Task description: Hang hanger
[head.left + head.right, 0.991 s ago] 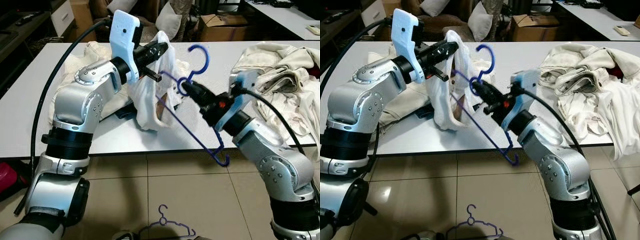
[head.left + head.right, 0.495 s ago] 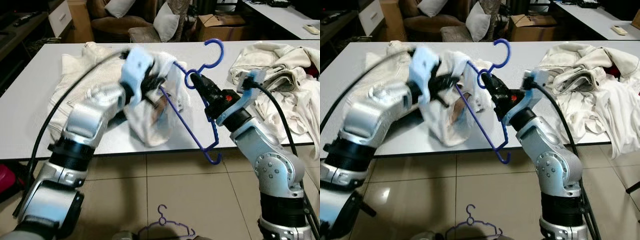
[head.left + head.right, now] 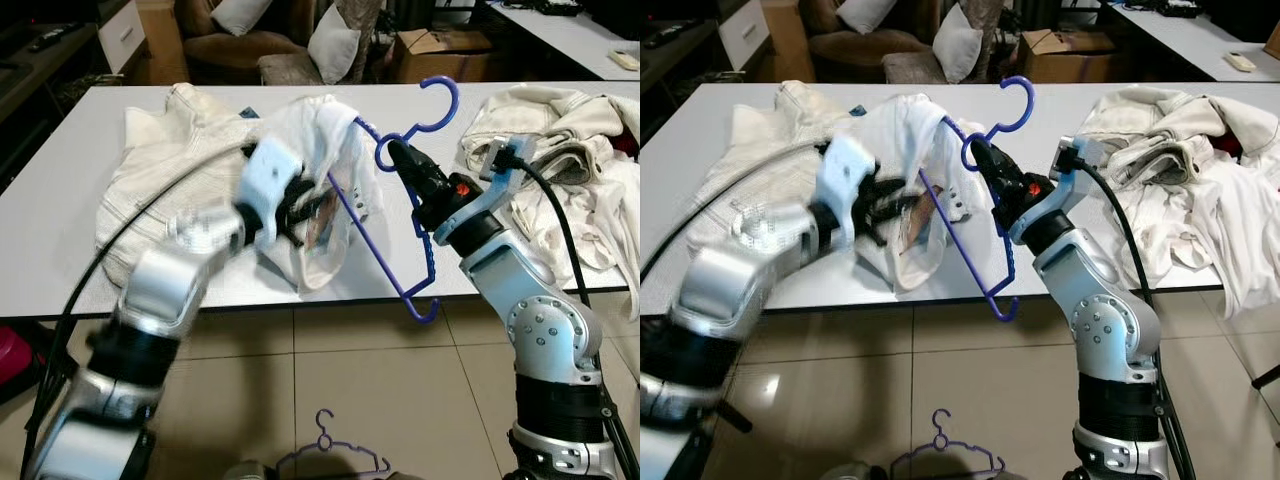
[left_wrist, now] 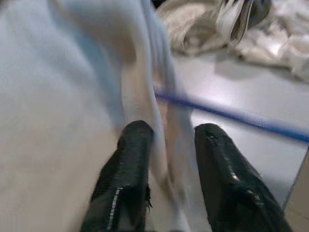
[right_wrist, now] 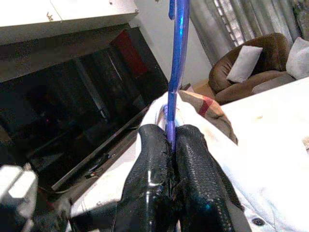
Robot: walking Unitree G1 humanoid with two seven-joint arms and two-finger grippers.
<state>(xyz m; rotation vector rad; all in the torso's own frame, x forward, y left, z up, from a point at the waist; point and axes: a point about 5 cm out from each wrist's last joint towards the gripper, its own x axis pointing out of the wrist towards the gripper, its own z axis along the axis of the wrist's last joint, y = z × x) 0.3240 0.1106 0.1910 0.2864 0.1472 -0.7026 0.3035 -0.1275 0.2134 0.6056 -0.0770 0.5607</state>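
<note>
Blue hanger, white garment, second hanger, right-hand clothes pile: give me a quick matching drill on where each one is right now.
Things:
1. blue hanger
2. white garment
3. purple hanger
4. clothes pile

Places:
A. lying on the floor tiles
B. heaped on the table's right side
C. pinched at the neck by the right gripper
D. between the left gripper fingers, draped on one hanger arm

Pairs: 1-C, 2-D, 3-A, 4-B
</note>
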